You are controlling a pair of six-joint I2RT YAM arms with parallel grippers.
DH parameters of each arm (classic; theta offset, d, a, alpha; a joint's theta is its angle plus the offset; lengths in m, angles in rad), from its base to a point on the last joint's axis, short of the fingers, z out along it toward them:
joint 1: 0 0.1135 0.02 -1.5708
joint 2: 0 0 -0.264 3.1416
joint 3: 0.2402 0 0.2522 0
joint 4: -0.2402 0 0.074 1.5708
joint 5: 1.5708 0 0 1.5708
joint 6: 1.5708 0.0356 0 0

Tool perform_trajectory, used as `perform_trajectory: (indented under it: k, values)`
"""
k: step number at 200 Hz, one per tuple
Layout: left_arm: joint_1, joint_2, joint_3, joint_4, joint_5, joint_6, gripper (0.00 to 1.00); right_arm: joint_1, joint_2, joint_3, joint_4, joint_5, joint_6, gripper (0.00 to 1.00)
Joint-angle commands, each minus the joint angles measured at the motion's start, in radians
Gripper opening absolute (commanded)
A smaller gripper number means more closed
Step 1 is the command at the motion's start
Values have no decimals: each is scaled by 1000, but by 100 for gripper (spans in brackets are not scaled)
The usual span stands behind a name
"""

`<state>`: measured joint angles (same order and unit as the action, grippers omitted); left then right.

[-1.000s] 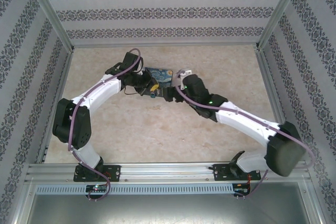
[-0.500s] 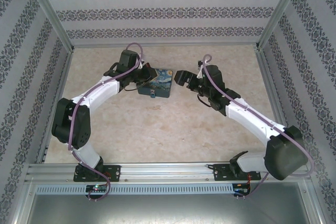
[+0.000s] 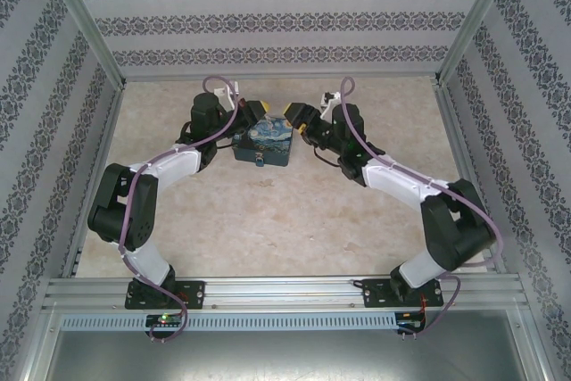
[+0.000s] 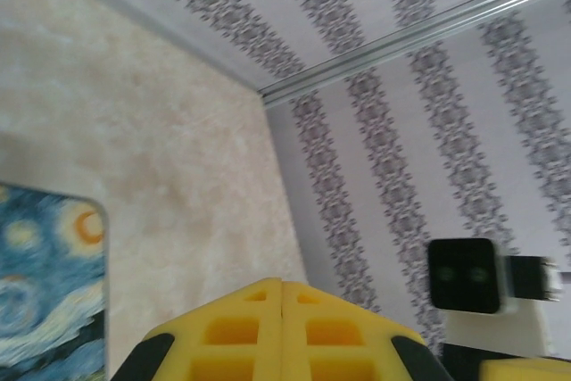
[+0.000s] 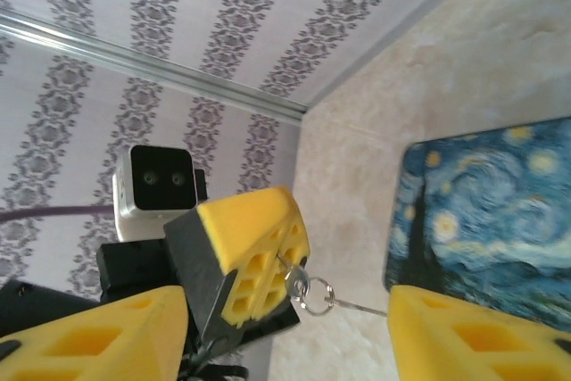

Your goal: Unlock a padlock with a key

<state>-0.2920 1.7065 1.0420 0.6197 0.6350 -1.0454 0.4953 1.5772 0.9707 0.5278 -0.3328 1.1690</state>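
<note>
While the painted box point(image 3: 265, 143) lay at upper centre of the top view, the left gripper point(image 4: 282, 299) held its yellow fingers pressed together on the key point(image 5: 300, 279). The right gripper point(image 3: 299, 120) stood with fingers apart, nothing between them. Just below centre of the right wrist frame, the key stuck out of the pinched tips, its long axis slanting toward the lower right, a small ring point(image 5: 318, 297) at its end. The padlock point(image 3: 257, 161) was a tiny teal blur at the box's lower edge, its shackle unreadable. The key's pinched part was hidden.
</note>
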Motion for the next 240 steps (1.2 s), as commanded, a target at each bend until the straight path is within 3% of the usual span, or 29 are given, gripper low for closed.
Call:
perform_trajectory:
  k: [1,69,111,240]
  values:
    - [10,17,-12,233,-9,-126,0,12,43,68,160,-40,76,56]
    - [10,22,-65,354,-31,-254,0,12,160,138,303,-65,129,46]
    - [10,11,-76,347,-31,-253,0,23,206,152,339,-95,147,39]
    - [10,-9,-60,321,-37,-249,0,43,187,38,385,-103,155,34]
